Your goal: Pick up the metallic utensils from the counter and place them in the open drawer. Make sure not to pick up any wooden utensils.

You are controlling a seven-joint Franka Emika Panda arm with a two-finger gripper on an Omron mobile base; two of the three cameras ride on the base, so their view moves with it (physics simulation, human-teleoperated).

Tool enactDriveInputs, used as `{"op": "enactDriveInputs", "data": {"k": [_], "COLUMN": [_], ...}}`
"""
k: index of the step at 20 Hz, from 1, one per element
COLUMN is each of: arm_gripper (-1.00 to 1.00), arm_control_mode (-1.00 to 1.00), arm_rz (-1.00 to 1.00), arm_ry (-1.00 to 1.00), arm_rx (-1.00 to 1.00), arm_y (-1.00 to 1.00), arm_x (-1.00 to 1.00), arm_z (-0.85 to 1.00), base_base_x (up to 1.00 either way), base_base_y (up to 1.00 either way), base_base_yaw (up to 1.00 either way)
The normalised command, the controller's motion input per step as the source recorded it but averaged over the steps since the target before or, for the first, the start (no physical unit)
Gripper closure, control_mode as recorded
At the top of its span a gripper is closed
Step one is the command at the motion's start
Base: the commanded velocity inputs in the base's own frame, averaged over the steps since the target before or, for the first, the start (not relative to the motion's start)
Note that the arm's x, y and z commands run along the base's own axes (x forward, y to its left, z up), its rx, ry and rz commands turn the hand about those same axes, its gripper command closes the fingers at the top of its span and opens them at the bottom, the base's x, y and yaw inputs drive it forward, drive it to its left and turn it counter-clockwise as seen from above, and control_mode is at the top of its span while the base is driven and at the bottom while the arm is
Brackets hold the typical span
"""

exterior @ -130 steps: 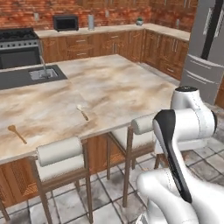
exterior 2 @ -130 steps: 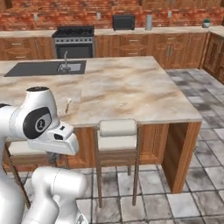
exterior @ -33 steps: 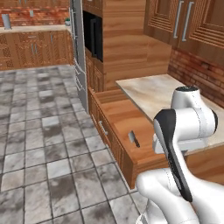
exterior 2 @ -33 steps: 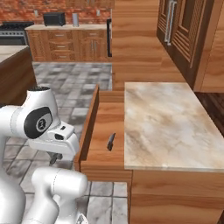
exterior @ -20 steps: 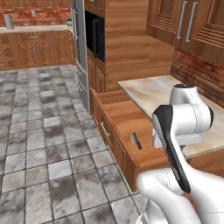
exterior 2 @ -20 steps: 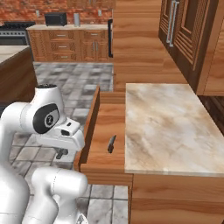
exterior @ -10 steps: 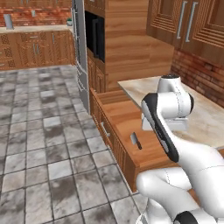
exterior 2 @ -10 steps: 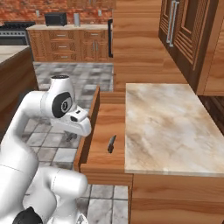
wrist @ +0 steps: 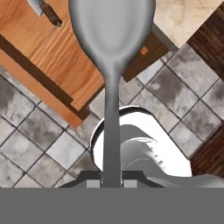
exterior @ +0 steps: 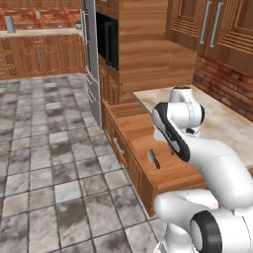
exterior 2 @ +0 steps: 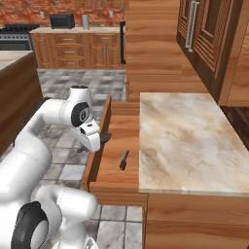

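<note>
- End effector [wrist: 112, 183], bottom centre of the hand view: clamped on the handle of the grey metal spoon [wrist: 111, 52], whose round bowl fills the top centre of that frame.
- Right base view: end effector [exterior 2: 99, 138] at centre left, just beside the front edge of the open drawer [exterior 2: 104, 182].
- Knife [exterior 2: 123, 160], grey blade and dark handle: lying flat on the drawer floor, centre of the right base view; also at the upper left of the hand view [wrist: 46, 12].
- Marble worktop [exterior 2: 182, 141]: right of the drawer, bare.
- Grey tiled floor [exterior: 47, 168]: left half of the left base view.
</note>
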Motion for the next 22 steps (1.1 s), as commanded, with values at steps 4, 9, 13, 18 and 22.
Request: {"op": "enactDriveInputs", "data": {"k": [4, 9, 13, 18, 22], "arm_gripper": [1.00, 1.00, 1.00, 1.00, 1.00], "arm_control_mode": [-1.00, -1.00, -1.00, -1.00, -1.00], "arm_rz": [-0.22, -0.17, -0.12, -0.03, 0.00], "arm_ry": [0.00, 0.00, -0.05, -0.03, 0.00], "arm_rx": [0.01, 0.00, 0.00, 0.00, 0.00], "arm_y": [-0.05, -0.05, 0.00, 0.00, 0.00], "arm_x": [0.24, 0.36, 0.49, 0.39, 0.37], "arm_z": [-0.50, -0.32, -0.30, -0.38, -0.27], "base_base_x": [0.00, 0.00, 0.00, 0.00, 0.00], "base_base_y": [0.00, 0.00, 0.00, 0.00, 0.00], "base_base_yaw": [0.00, 0.00, 0.00, 0.00, 0.00]}}
